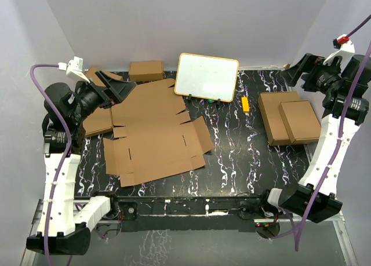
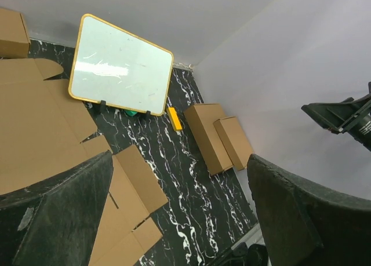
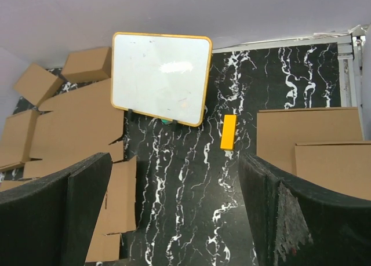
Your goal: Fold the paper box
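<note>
Observing both arms raised, elbows bent, above the black marbled table [image 1: 232,161], we note left gripper [image 1: 119,85] and right gripper [image 1: 293,72] spread wide, empty; the flat brown die-cut cardboard paper box [image 1: 153,133] lies unfolded left of centre.

Flat paper box [image 3: 81,124], whiteboard [image 3: 161,77], orange block [image 3: 229,132] — fingers [image 3: 52,219] apart

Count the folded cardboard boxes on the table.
5 folded boxes: small box atop large box at right; back box by the wall; two left boxes. More may be hidden.
</note>
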Available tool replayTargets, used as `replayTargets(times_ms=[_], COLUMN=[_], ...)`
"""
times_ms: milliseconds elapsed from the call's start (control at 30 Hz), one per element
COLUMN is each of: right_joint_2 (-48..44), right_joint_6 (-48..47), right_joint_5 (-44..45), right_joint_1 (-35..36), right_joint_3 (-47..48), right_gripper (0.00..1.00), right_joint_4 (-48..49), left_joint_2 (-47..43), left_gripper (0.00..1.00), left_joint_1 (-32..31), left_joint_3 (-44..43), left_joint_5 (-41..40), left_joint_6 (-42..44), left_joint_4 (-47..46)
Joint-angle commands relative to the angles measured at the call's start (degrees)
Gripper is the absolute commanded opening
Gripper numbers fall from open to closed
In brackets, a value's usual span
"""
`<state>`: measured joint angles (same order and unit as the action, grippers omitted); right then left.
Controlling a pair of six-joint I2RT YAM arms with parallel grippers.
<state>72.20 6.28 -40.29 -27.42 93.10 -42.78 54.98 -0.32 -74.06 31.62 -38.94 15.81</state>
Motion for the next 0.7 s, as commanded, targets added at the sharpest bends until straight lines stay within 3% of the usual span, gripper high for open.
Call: replayTargets(times_ms=[0, 333, 500, 667], right_joint_2=[-2.41, -3.84, -8.82, -13.02], right_joint_6=[4.70, 5.88, -2.97, -14.56], right_joint_5=[-4.38, -10.11, -24.57, -21.42], right_joint_1=[-1.69, -2.79, -1.94, 11.11], right_joint_3=[-0.08, -1.46, -12.16, -24.18], right_gripper=[0.99, 0.99, 0.99, 0.99], right_joint_4=[2.01, 4.22, 12.50, 14.05], left_joint_2=[-2.84, -4.85, -5.51, -5.03], left_gripper=[0.97, 0.97, 0.97, 0.97], left_joint_1=[-0.94, -1.60, -1.71, -1.76], left_joint_3=[0.91, 3.66, 7.48, 16.97], left_joint_5=[-1.34, -2.27, -3.75, -9.50], left_joint_6=[1.16, 1.87, 4.57, 12.26], left_joint_4=[3.33, 5.23, 6.52, 10.95])
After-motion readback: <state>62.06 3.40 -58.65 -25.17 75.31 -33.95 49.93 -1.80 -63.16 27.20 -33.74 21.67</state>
